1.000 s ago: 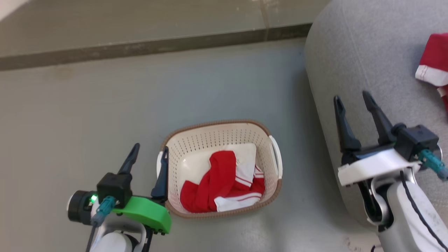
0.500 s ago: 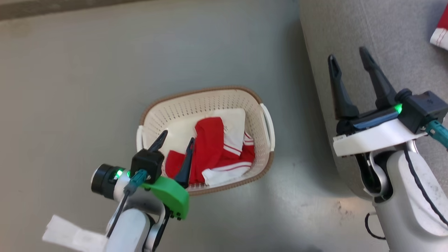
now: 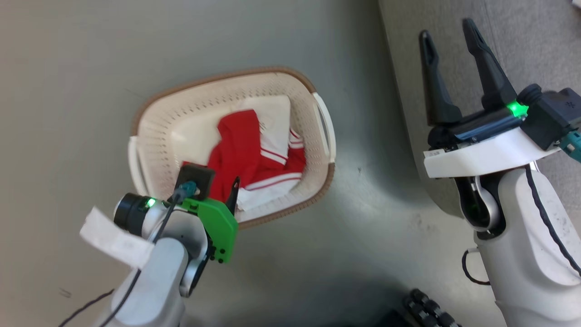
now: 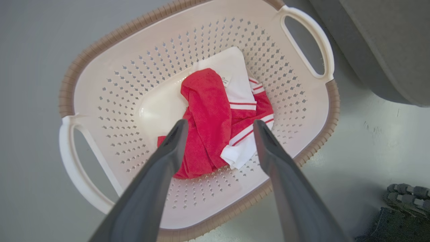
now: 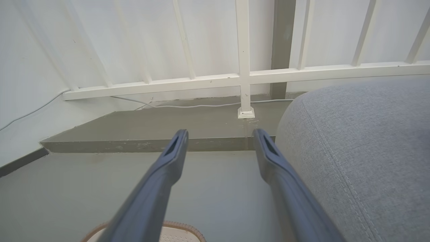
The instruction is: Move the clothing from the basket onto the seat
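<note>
Left tool [image 4: 219, 123], spread wide, hangs at seven o'clock over the cream perforated plastic basket [image 4: 134, 84], lined up to pinch the red-and-white striped fabric clothing [image 4: 208, 111].

The floor [image 3: 68, 68] is grey and smooth. The basket [image 3: 168, 113] sits right on it. The big grey seat [image 3: 544, 45] stands on it too, near the basket but not touching. A low step [image 5: 151, 124] rises at the far side.
</note>
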